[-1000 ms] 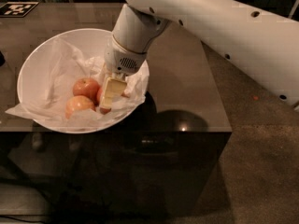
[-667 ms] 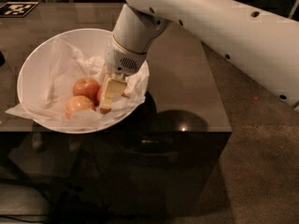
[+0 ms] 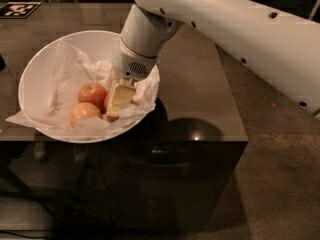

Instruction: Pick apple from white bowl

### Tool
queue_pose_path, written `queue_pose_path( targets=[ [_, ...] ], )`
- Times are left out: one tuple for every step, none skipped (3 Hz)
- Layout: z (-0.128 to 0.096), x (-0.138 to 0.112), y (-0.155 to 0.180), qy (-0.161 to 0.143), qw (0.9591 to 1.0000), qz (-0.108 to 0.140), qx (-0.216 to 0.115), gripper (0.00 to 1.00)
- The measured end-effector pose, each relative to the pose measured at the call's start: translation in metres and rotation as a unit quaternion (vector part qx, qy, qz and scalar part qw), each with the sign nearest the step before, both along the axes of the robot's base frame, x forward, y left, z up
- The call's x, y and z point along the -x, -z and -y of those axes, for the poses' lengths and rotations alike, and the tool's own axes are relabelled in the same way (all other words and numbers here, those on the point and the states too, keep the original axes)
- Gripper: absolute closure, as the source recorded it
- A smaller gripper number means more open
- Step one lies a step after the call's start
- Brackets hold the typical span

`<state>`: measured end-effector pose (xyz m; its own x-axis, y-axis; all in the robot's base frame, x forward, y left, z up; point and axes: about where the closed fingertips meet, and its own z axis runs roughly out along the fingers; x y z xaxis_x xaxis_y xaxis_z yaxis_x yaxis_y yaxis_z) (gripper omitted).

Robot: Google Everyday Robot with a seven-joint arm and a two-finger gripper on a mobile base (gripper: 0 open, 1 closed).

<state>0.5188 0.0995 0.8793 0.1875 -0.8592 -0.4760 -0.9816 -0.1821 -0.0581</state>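
While gripper [image 3: 119, 102] covers apple [image 3: 106, 101] in white bowl [image 3: 45, 51], other apples [image 3: 92, 94] beside.

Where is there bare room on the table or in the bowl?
Bare table lies right of the bowl, up to the table's right edge, and behind it beside the marker. Inside the bowl, the back left holds only paper. Crowded: front right, where the gripper sits among the apples.

White arm [image 3: 235, 31] reaches in fr. upper right, wrist [image 3: 145, 31] bent steeply down, gripper [image 3: 116, 106] low inside white bowl [image 3: 37, 66].
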Motion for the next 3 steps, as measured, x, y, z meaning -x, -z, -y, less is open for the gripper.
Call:
queue_pose_path(
  targets=[
    [0.0,0.0,0.0,0.0,1.0,0.0,0.0,0.57],
    [0.0,0.0,0.0,0.0,1.0,0.0,0.0,0.34],
    [0.0,0.0,0.0,0.0,1.0,0.0,0.0,0.11]
  ],
)
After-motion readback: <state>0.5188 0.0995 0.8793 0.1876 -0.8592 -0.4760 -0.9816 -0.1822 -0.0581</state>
